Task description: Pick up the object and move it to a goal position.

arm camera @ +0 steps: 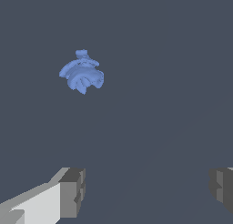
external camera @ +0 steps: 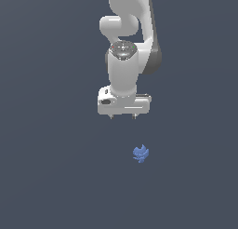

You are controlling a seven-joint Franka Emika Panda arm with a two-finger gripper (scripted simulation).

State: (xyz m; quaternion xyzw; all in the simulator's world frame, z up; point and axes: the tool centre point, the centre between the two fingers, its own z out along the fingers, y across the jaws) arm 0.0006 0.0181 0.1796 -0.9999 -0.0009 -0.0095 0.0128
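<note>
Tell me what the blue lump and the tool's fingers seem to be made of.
Blue lump: matte, ridged, plastic-like; flat shading, no gloss. As a render, its true material stays open. Tool fingers: grey, blocky pads, dull, possibly rubber or plastic.

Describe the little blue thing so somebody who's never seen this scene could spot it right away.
Start at the white robot arm hanging down in the middle of the exterior view, and follow it to its open tool. Below that and slightly toward the exterior view's right lies the blue object, apart from the tool. It is a tiny, spiky-lobed lump, the only coloured thing on the plain dark grey floor.
</note>
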